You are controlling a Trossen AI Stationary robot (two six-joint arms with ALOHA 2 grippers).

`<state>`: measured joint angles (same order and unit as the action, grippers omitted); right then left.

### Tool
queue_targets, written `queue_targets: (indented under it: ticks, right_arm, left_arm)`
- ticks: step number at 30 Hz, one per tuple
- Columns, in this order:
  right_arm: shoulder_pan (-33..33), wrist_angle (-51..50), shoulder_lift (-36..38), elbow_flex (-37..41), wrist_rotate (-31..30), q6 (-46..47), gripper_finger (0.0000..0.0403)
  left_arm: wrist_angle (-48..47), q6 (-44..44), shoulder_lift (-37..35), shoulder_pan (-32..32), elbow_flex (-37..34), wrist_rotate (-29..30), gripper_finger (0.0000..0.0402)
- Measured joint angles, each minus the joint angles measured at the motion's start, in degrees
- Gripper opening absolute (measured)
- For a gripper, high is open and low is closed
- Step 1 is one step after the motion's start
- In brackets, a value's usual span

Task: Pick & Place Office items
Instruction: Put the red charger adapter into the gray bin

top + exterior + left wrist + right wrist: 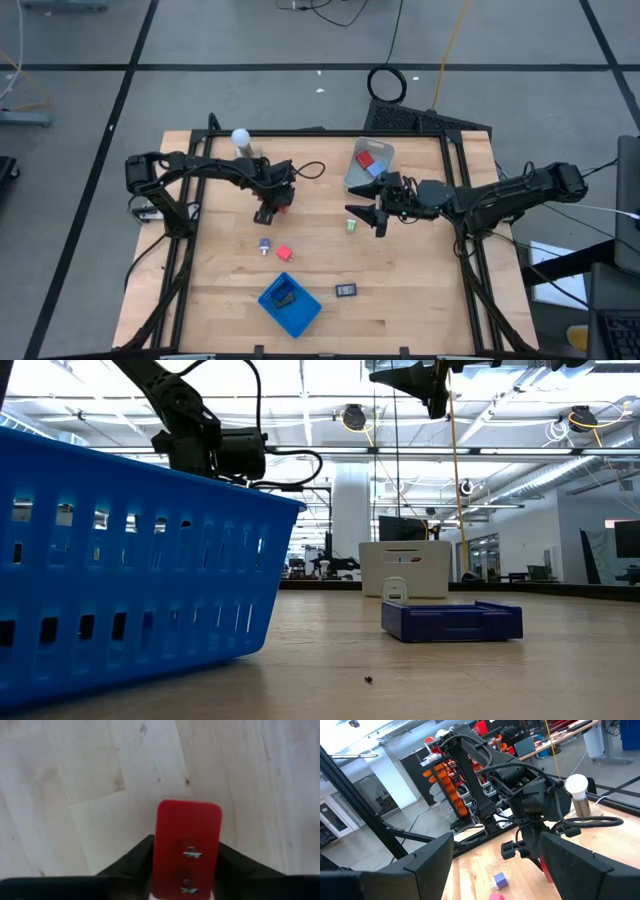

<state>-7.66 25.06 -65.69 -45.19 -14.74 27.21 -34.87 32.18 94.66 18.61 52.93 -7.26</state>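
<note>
Your left gripper (272,205) pinches a flat red block (187,847) lengthwise between its fingers, above the table's (420,310) middle. The blue bin (290,303) lies well nearer you. Your right gripper (375,215) hangs spread and empty. The grip's contact seems hidden.

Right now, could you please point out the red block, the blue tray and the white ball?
red block (187,847), left wrist view, front face.
blue tray (300,318), high view, near rim.
white ball (240,137), high view, top.
</note>
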Motion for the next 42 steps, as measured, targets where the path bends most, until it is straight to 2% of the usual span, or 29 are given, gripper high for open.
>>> queue_targets:
  ticks: [2, 3, 13, 18, 24, 28, 32, 35, 42]
  right_arm:
    - [0.0, 0.0, 0.0, 0.0, 0.0, 0.1, 0.0286]
    - [0.0, 0.0, 0.0, 0.0, 0.0, 0.1, 0.0286]
    - [0.0, -1.1, 0.0, 0.0, -0.2, 4.0, 0.0286]
    - [0.0, -7.4, 0.0, 0.0, -0.1, 6.7, 0.0293]
    - [0.1, -14.2, 0.0, 0.0, 0.0, 7.3, 0.0302]
    - [0.2, -15.5, 0.0, 0.0, 0.1, 6.8, 0.0302]
    - [0.2, -17.4, 0.0, 0.0, 0.1, 6.6, 0.0302]
    - [0.2, -18.1, 0.0, 0.0, 0.0, 6.2, 0.0303]
    - [0.6, -18.5, 0.0, 0.0, 0.0, 3.5, 0.0302]
  left_arm:
    - [0.3, -1.0, 0.0, 0.0, 0.0, -0.1, 0.0119]
    - [0.5, -1.4, 0.0, 0.0, 0.0, -0.1, 0.0117]
    - [0.6, -7.1, -0.2, 0.0, 0.0, -0.5, 0.0117]
    - [-0.4, -10.9, -0.2, -0.6, 1.1, -5.1, 0.0117]
    - [-0.1, -13.3, -0.2, -3.4, 7.5, -8.2, 0.0117]
    - [-0.1, -14.2, -0.2, -5.2, 14.0, -8.7, 0.0117]
    - [0.5, -18.2, -0.3, -5.9, 20.7, -13.3, 0.0117]
    - [0.5, -20.3, -0.3, -6.7, 24.7, -13.9, 0.0117]
    - [2.1, -24.1, -0.3, -9.1, 29.1, -15.2, 0.0117]
